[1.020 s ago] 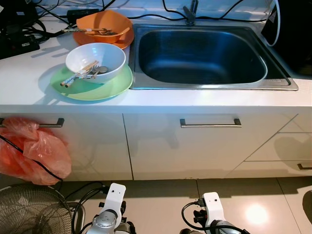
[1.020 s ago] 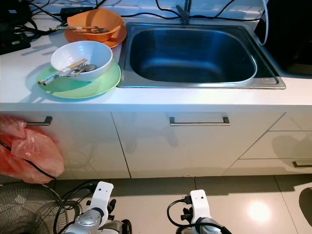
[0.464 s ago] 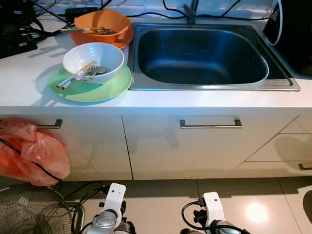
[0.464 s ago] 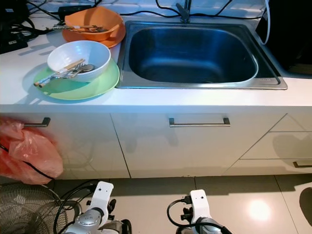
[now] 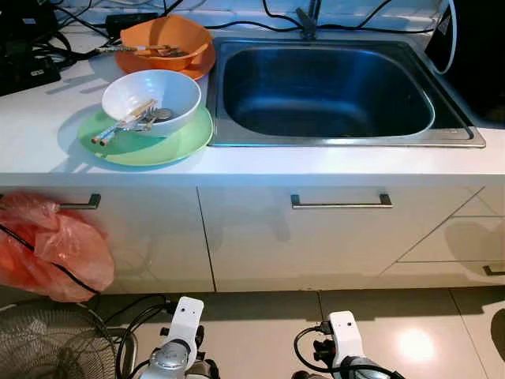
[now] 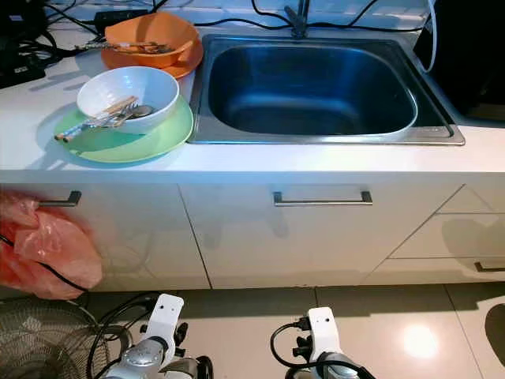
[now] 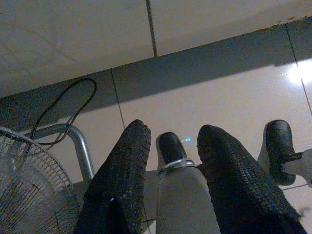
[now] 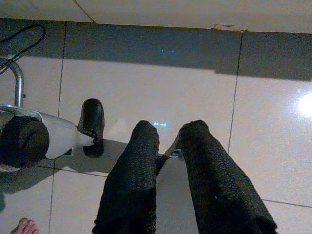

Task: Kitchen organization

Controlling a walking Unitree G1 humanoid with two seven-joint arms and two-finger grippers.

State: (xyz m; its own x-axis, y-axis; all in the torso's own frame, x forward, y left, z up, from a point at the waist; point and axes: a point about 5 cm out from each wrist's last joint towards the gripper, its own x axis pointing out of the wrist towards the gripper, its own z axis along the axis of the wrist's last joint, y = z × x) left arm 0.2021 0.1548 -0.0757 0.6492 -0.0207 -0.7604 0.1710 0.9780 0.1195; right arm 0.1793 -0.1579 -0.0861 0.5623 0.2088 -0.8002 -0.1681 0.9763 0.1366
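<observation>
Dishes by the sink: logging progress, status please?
Both arms idle, left gripper and right gripper open, empty. White bowl on green plate, untouched. Nothing blocking.

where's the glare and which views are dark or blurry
Left eye view: sharp and bright, with a glare spot on the floor tile and soft shadows beside the green plate. Right eye view: much the same, the sink basin dim inside. Left wrist view: dim and murky, the black fingers soft and close. Right wrist view: dark too, glare at the tile's edge.
</observation>
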